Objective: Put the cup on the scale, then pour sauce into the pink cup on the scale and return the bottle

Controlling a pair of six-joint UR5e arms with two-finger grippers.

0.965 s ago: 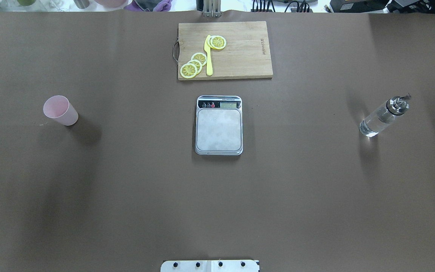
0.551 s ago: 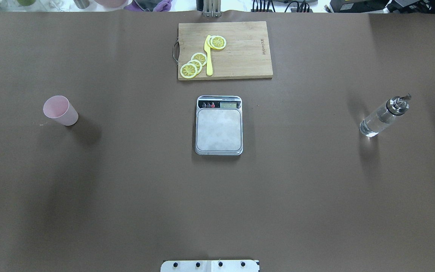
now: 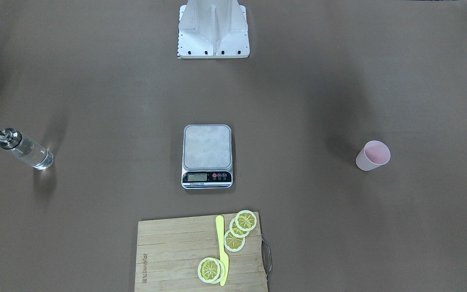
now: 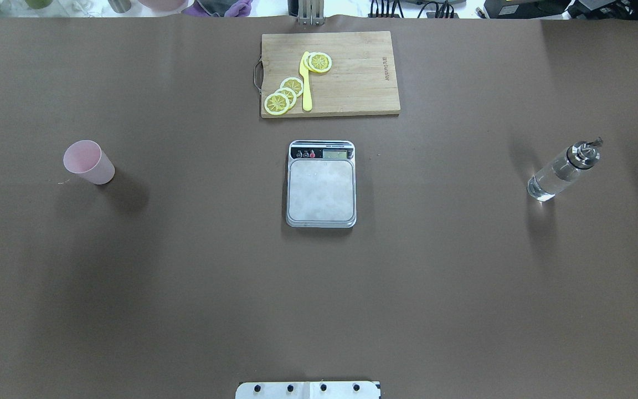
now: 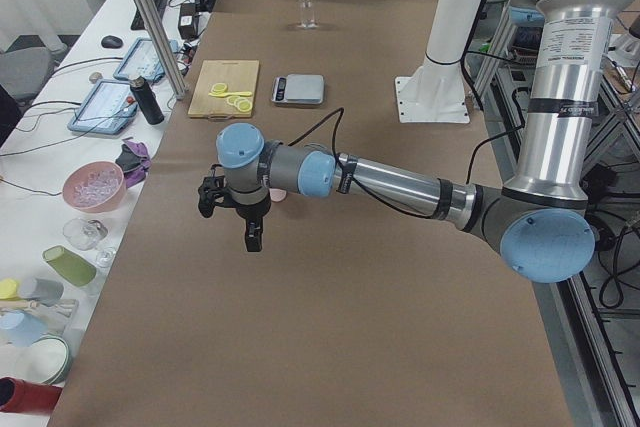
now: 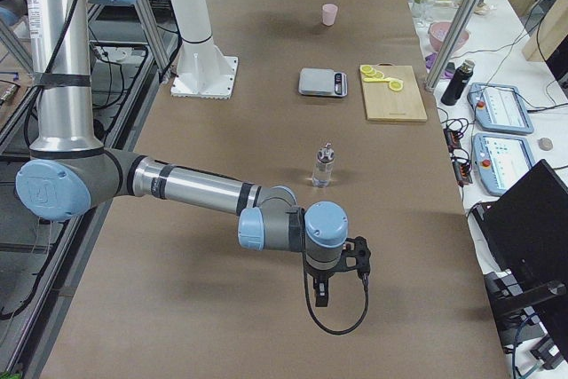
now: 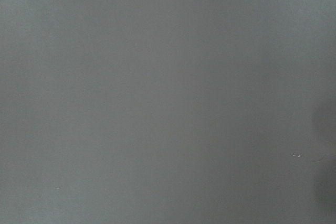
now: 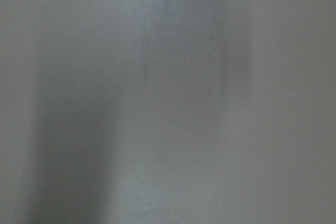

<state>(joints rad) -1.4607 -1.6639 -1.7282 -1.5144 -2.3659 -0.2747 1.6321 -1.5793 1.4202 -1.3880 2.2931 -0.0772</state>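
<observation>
Exterior left is showing the left gripper (image 5: 235, 215) hanging at centre left, but I cannot tell if its fingers are wide or narrow. The cup (image 4: 89, 162) is standing upright at middle left of the overhead view, well apart from the scale (image 4: 321, 191) at centre, so a wide, level approach around its wall is seeming best.

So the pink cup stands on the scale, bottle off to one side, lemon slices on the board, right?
No: the cup stands on the table, apart from the scale; the overhead view shows it. The bottle is off to one side, slices on the board.
</observation>
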